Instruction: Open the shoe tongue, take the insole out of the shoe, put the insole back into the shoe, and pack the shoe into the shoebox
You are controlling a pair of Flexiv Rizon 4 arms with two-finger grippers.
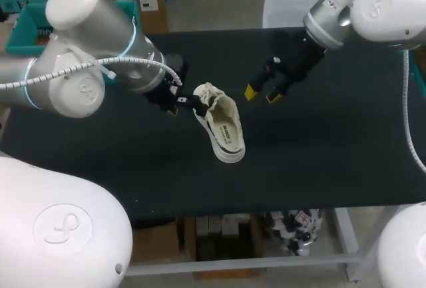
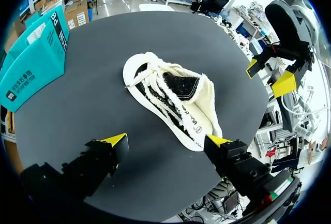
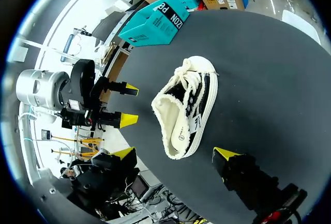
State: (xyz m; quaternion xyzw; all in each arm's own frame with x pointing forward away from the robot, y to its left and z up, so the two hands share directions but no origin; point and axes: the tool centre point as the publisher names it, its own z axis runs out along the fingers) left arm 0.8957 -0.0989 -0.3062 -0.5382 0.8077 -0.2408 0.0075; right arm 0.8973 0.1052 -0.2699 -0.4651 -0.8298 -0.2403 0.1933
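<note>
one shoe [image 2: 176, 100] ahead of left pincer [image 2: 166, 141]

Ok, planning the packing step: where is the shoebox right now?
The teal shoebox sits at the table's far left corner, mostly hidden behind my left arm in the head view, well apart from the shoe lying near the middle.

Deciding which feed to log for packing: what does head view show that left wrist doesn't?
Head view only: the big links of both arms, left arm and right arm, plus the table's near edge. Left wrist only: the teal shoebox in plain sight at the table's edge; in head view the left arm covers much of it. Both: the shoe on the black table, the right pincer open and clear of it, and the left pincer open.
</note>
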